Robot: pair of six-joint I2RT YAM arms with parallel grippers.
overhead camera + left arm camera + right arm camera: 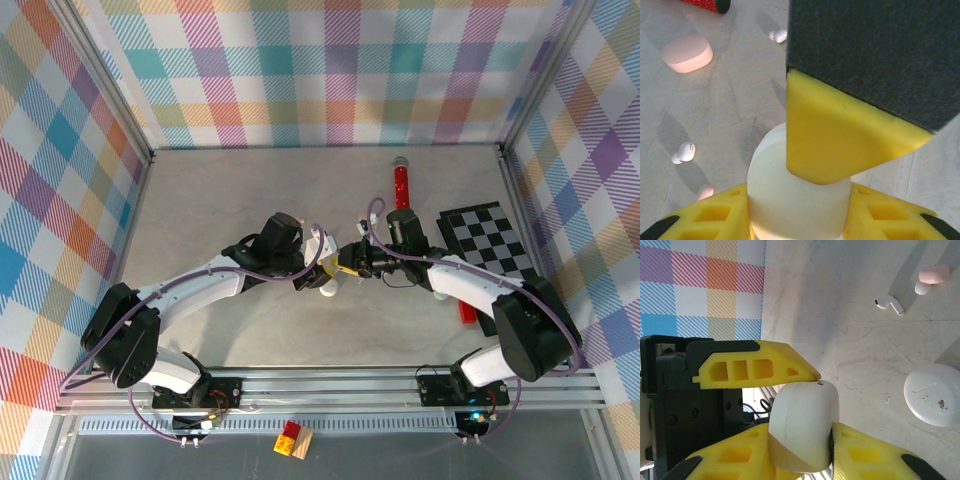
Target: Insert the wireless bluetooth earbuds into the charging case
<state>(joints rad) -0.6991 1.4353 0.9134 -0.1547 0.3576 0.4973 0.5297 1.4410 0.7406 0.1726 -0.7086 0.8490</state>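
A white pebble-shaped charging case (802, 427) is held above the table between both arms. My left gripper (797, 212) is shut on it, with a yellow finger pressed to each side. My right gripper (801, 442) is shut on the same case (790, 200) from the opposite direction, and one of its fingers (835, 140) lies across the top. In the top view the two grippers (310, 275) (350, 265) meet at the table's middle. Loose earbuds lie on the table: a white one (684, 151), another (778, 35) and a stemmed one (888, 303).
A pink case (687, 52) and a red cylinder (401, 185) lie toward the back. A round white case (935, 395) rests on the table, with a small pink piece (934, 273) beyond it. A checkerboard (490, 240) lies at the right.
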